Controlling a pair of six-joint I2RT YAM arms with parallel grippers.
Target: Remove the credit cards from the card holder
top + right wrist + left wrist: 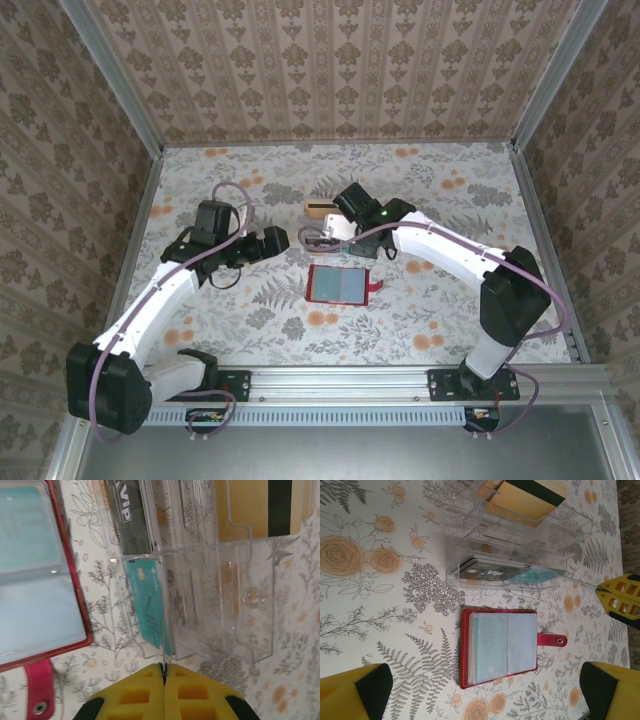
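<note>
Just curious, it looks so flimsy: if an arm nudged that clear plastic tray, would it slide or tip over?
Probably slide: the clear tray sits low and flat on the table. Its thin walls suggest it is light yet stiff. The dark card lying inside might shift.

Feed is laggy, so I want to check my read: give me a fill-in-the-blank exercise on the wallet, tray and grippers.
1. The wallet lies ___ on the table, inside facing up.
2. In the clear tray, the black card reads ___.
3. The tan card has a dark ___.
4. The right gripper is ___.
Missing words: open; VIP; stripe; shut.
</note>
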